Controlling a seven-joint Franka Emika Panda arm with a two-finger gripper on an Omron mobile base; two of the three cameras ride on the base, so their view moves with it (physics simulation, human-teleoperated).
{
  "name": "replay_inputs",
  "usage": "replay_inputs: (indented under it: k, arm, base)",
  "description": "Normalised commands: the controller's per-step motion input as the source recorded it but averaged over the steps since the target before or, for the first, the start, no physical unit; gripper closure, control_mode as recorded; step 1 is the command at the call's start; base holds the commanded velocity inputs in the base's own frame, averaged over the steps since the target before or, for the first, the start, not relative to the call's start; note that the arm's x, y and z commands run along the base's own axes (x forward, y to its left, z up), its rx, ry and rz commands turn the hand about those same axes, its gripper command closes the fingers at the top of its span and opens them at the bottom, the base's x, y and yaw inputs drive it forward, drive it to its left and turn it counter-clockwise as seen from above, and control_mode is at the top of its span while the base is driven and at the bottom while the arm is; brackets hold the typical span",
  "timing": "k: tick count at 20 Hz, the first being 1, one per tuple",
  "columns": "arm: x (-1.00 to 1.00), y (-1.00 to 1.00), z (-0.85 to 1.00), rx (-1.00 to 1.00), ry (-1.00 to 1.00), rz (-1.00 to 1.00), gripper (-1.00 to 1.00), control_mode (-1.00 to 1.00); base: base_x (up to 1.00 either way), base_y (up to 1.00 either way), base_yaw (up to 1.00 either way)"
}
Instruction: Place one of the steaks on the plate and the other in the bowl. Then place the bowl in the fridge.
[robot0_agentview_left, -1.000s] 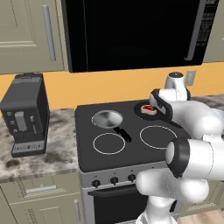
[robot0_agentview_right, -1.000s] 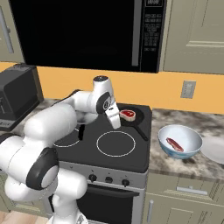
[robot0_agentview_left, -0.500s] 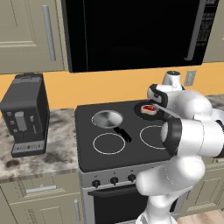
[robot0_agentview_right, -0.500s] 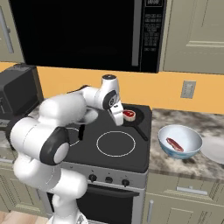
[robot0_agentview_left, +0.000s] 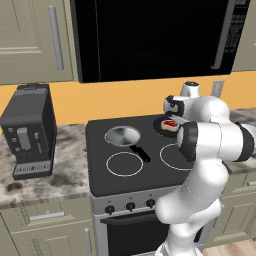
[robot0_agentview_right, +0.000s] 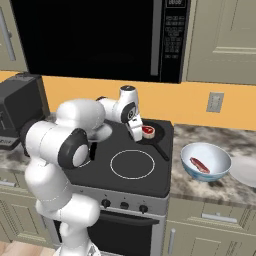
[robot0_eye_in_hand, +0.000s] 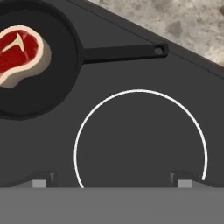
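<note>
One steak (robot0_agentview_right: 148, 131) (robot0_eye_in_hand: 17, 51) lies in a black pan (robot0_eye_in_hand: 52, 83) on the stove's back right burner. The other steak (robot0_agentview_right: 199, 164) rests inside the bowl (robot0_agentview_right: 206, 161) on the counter right of the stove. Part of the white plate (robot0_agentview_right: 245, 171) shows at the right edge. My gripper (robot0_agentview_right: 135, 134) (robot0_eye_in_hand: 111, 181) hangs open and empty just left of the black pan, over the front burner ring (robot0_eye_in_hand: 140, 144). The hand view has the steak at its upper left, away from the fingertips (robot0_eye_in_hand: 41, 180). The fridge is out of view.
A round grey pan (robot0_agentview_left: 122, 135) with a black handle sits on the stove's back left burner. A dark coffee machine (robot0_agentview_left: 30, 130) stands on the left counter. A black microwave (robot0_agentview_left: 150, 35) hangs above the stove (robot0_agentview_left: 125, 172). The black pan's handle (robot0_eye_in_hand: 122, 52) points toward the counter.
The arm has folded in over the stove, its elbow swinging round. The hand has crept slightly closer to the black pan with the steak. The jaws stayed open.
</note>
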Motion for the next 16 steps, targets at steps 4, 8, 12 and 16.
replay_inputs:
  k: [4, 8, 12, 16]
  arm:
    - [0.43, 0.03, -0.14, 0.0, 0.01, -0.05, -1.0, -1.0]
    - [0.47, 0.0, -0.16, 0.0, 0.01, -0.05, -1.0, -1.0]
    - [0.5, 0.0, -0.17, 0.0, 0.0, -0.05, -1.0, -1.0]
    - [0.51, 0.0, -0.13, 0.0, 0.0, -0.05, -1.0, -1.0]
  base:
    - [0.0, 0.0, 0.0]
    - [0.0, 0.0, 0.0]
    - [0.0, 0.0, 0.0]
    - [0.0, 0.0, 0.0]
